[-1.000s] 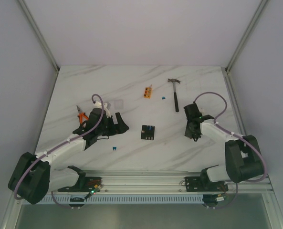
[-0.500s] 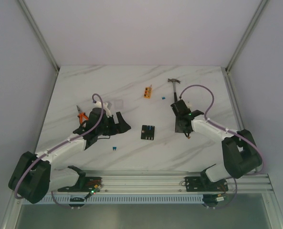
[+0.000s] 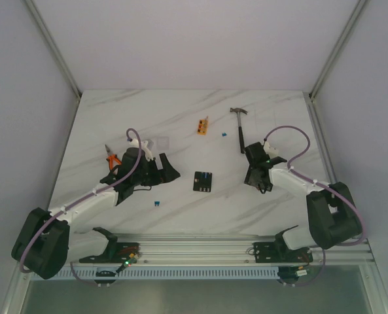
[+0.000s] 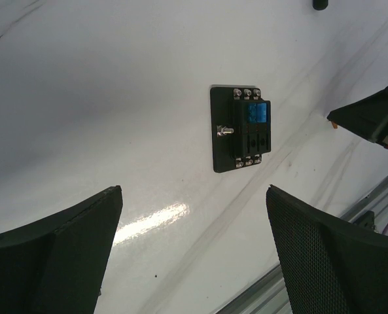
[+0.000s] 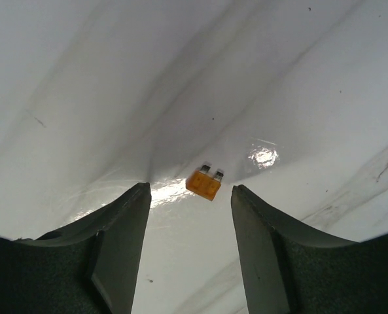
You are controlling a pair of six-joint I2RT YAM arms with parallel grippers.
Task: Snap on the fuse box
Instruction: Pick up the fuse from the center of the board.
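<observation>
Right hand (image 5: 188, 200) part open, framing the orange fuse (image 5: 204, 182) mid-frame: sink straight, pinch its body squarely, then head for the fuse box (image 3: 203, 180).

Hammer (image 3: 240, 131) right of orange block (image 3: 203, 125), apart; small orange fuse (image 5: 204, 184) lying loose.

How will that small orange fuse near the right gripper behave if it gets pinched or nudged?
The small orange plastic blade fuse looks tiny beside the open right gripper, so probably light. Lying flat on the glossy white marbled table, it would likely skid, not roll. Its body looks rigid.
</observation>
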